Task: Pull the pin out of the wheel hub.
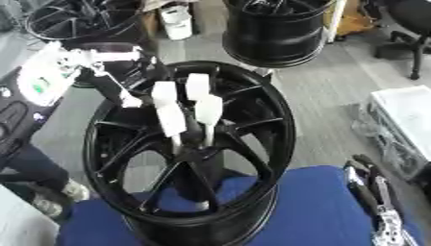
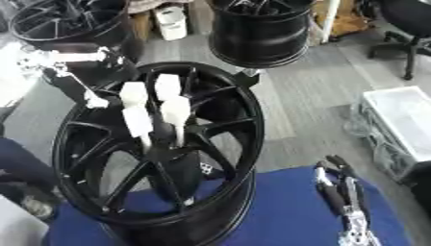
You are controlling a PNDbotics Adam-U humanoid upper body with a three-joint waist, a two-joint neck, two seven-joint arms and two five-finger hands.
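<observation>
A black spoked wheel hub [image 1: 261,120] stands tilted on the blue table cover [image 1: 311,206]. My left hand [image 1: 189,108] comes in from the upper left. Its fingers [image 1: 171,120] point slantwise down toward the hub's centre [image 1: 195,156], with the thumb [image 1: 131,102] held apart at the left. The hand is open. I cannot make out the pin at the hub centre, as white blocks stand around that spot. A small pale piece [image 1: 200,205] shows low inside the hub. My right hand [image 2: 341,192] is held open at the lower right above the blue cover.
Two more black wheels stand on the floor behind, one at the back left [image 1: 76,21] and one at the back centre [image 1: 278,31]. A white box [image 1: 404,115] sits at the right. An office chair [image 1: 408,29] is at the far right.
</observation>
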